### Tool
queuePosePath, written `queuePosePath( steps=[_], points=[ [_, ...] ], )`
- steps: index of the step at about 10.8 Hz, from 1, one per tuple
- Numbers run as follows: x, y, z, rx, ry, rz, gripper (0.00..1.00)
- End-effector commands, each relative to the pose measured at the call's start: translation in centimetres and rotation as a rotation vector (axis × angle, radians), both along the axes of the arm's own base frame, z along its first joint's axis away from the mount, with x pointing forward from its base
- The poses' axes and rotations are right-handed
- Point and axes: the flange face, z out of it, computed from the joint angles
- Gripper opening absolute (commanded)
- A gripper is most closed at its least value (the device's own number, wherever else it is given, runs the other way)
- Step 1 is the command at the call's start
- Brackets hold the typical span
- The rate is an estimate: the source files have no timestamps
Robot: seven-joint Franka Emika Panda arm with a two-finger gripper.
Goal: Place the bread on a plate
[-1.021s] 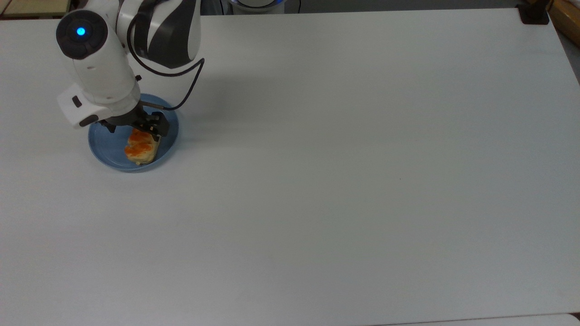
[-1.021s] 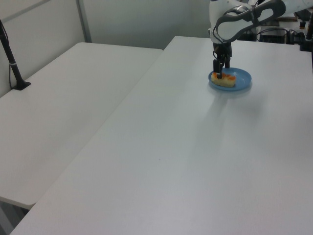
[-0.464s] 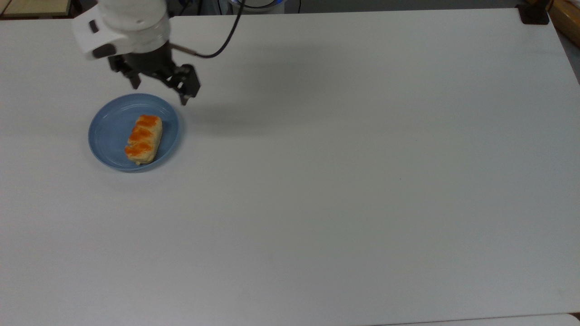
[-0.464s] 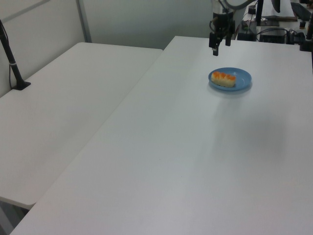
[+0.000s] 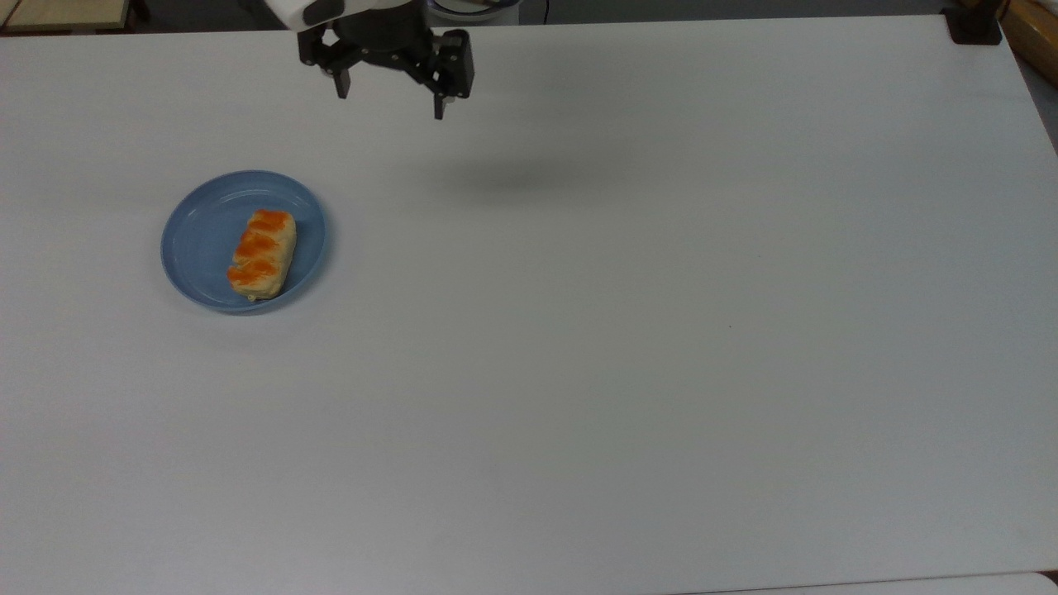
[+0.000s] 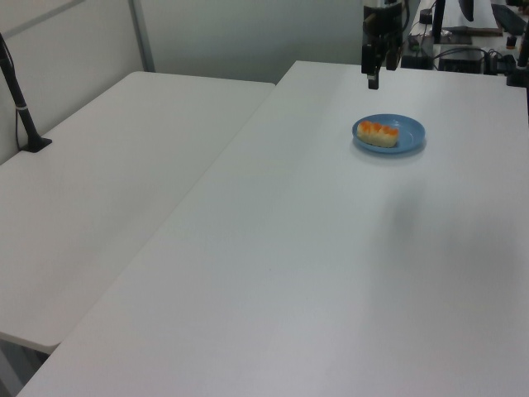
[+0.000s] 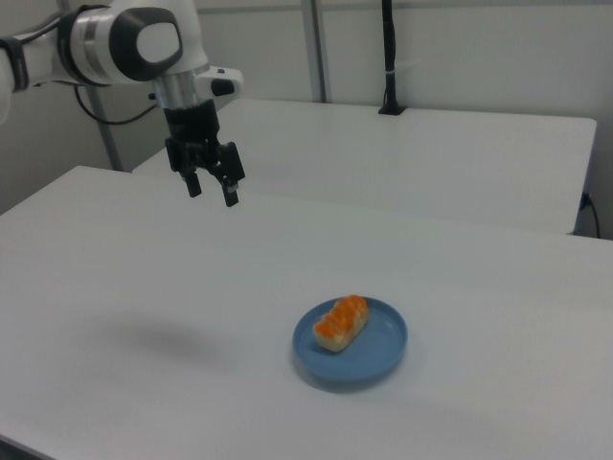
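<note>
The robot's black two-fingered hand (image 5: 388,97) hangs empty with fingers spread, high above the white surface (image 5: 628,330) and well apart from the round, glossy light-blue plate (image 5: 198,248). The small pale-beige bread roll with orange-glazed bumps (image 5: 262,254) lies flat inside the plate's rim, toward the top view's right. The task looks done; retreating well means rising clear without sweeping low over the plate.

One plate (image 5: 198,248), blue, holding one roll of bread (image 5: 262,254) topped with three orange bumps. One arm with one gripper (image 5: 390,99), its two fingers apart. Two white tables (image 6: 331,273): the one bearing the plate, and a second one (image 6: 107,174) beside it. One black post (image 7: 388,57) on the second table
</note>
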Motion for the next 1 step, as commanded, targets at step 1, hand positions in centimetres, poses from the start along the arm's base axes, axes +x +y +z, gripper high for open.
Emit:
queuePosePath(
  steps=[1],
  points=[
    [-1.14, 0.1, 0.42, 0.0, 0.007, 0.022, 1.0]
  ],
)
